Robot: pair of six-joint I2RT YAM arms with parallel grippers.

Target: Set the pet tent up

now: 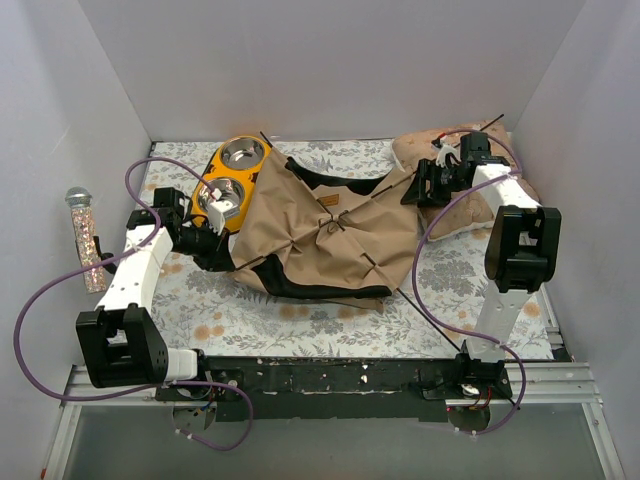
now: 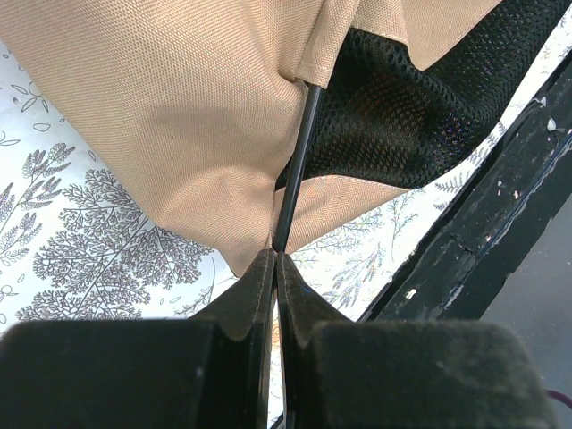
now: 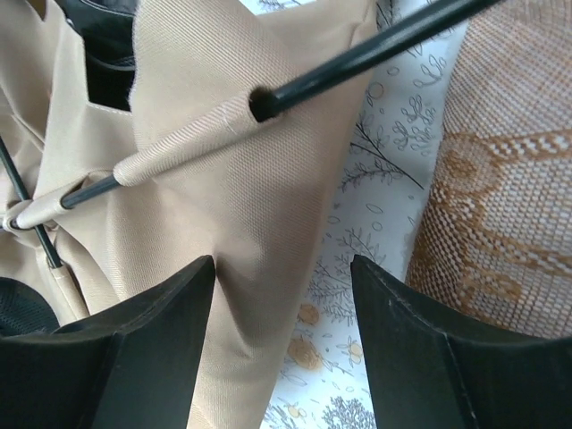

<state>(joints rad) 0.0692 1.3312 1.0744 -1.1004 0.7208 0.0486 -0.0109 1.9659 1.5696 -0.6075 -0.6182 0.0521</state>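
Observation:
The pet tent (image 1: 330, 235) lies collapsed mid-table, tan canvas with black trim and thin black crossing poles. My left gripper (image 1: 212, 245) sits at the tent's left corner. In the left wrist view it (image 2: 275, 255) is shut on a thin black pole (image 2: 299, 156) that runs out of the tan fabric beside black mesh (image 2: 411, 98). My right gripper (image 1: 425, 183) is at the tent's far right corner. In the right wrist view it (image 3: 284, 268) is open over the tan fabric (image 3: 268, 179), below a pole (image 3: 375, 49) that enters a fabric sleeve.
A yellow double steel bowl (image 1: 230, 180) stands at the back left, partly under the tent. A pinkish-beige patterned cushion (image 1: 455, 205) lies at the back right, by the right gripper, and also shows in the right wrist view (image 3: 500, 179). A glitter tube (image 1: 84, 238) stands against the left wall.

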